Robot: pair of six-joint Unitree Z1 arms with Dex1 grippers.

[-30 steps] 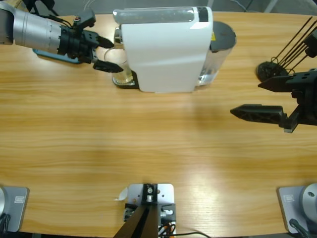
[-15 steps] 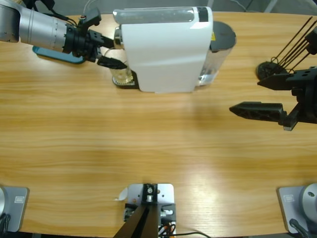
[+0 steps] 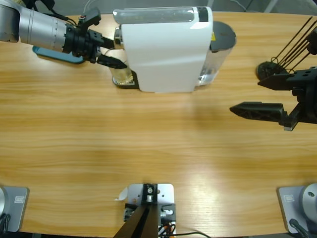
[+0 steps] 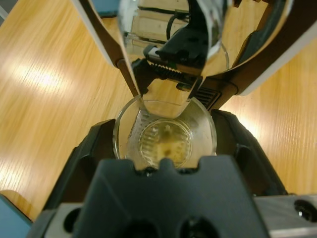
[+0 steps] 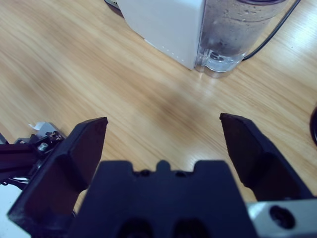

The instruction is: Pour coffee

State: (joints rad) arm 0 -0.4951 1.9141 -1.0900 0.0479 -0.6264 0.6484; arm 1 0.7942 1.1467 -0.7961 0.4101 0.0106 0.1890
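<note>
Between the left gripper's [image 4: 166,148] closing jaws stands a clear glass [image 4: 165,138] under the spout of the white machine [image 3: 166,49]. Its bottom holds the coffee [image 4: 165,145], a shallow amber film, so brewing looks done while lifting and pouring remain. Well apart, the right gripper [image 5: 163,141] hangs wide and empty above the table [image 3: 148,139].

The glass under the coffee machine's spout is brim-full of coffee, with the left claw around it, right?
Not quite. The left wrist view shows the glass holds only a shallow bit of amber coffee at its bottom. The rest holds: it stands under the machine's spout, the left gripper's jaws on either side.
</note>
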